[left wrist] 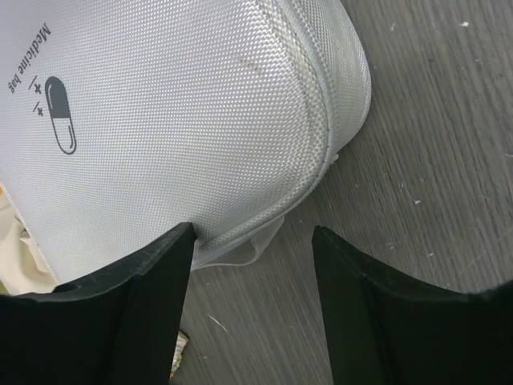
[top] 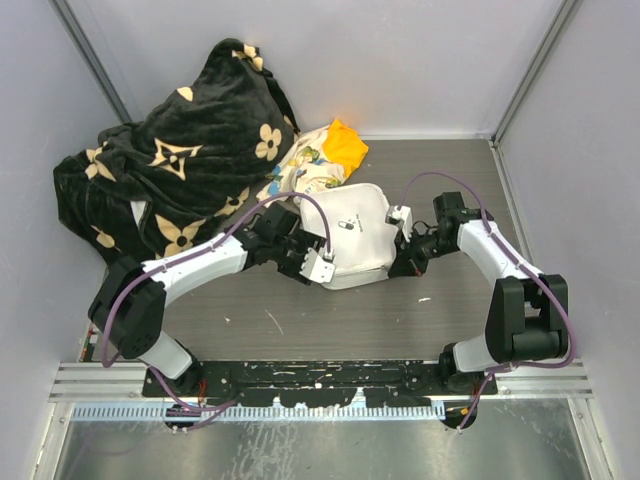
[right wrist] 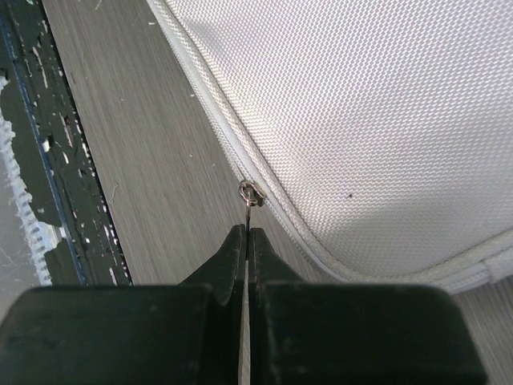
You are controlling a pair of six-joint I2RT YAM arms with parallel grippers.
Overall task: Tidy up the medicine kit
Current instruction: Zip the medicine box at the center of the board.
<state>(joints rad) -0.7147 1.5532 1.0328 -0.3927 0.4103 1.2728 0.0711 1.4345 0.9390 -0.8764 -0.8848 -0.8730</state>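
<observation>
Right end effector: its two black fingers are pressed flat together, tips pointing at the case edge.
Zipper pull: small metal slider on the zip line, its thin tab pinched between the fingertips.
Medicine kit: white woven fabric fills the upper right, and a rounded corner shows at lower right.
Zip track: runs diagonally along the kit's edge, closed on both sides of the slider.
Bench: grey wood grain, lying under the kit.
Base rail: dark, with chipped paint, along the left edge.
</observation>
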